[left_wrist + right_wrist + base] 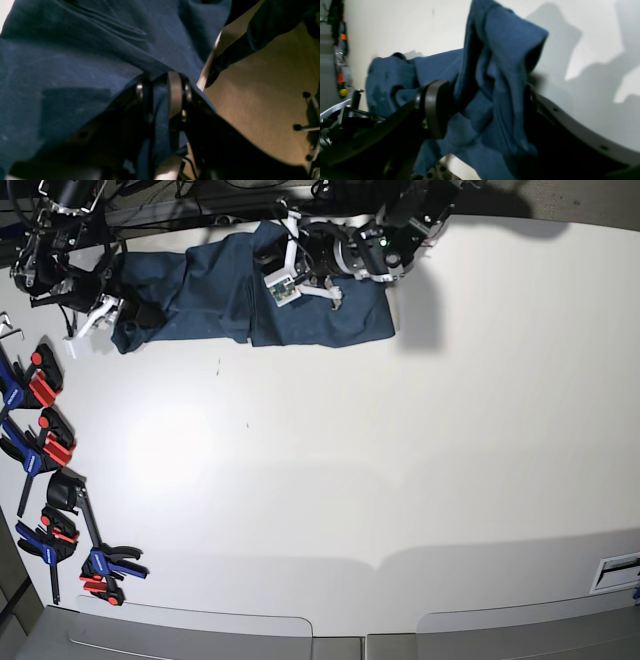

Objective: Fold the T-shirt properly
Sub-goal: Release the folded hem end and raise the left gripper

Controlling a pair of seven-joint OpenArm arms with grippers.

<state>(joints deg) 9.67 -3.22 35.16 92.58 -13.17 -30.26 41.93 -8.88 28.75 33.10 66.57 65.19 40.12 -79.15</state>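
Left wrist view: I see tan floor off the worktop's edge, with chair casters at the right. My left tool is over the T-shirt; blue cloth runs down between the pads, and the rest of the shirt fills the view above and to the left.

Right wrist view: the white worktop fills the background, crossed by shadows. My right tool has its jaws spread wide with a thick bunch of T-shirt between them. One pad touches cloth; the far finger shows at the right, but I cannot tell whether this is a grip.

Base view: the worktop is white, with red-blue clamps along its left edge. The T-shirt lies at the far edge, long axis left to right, rumpled at the left end. Left tool sits over its middle right, right tool at its left end.
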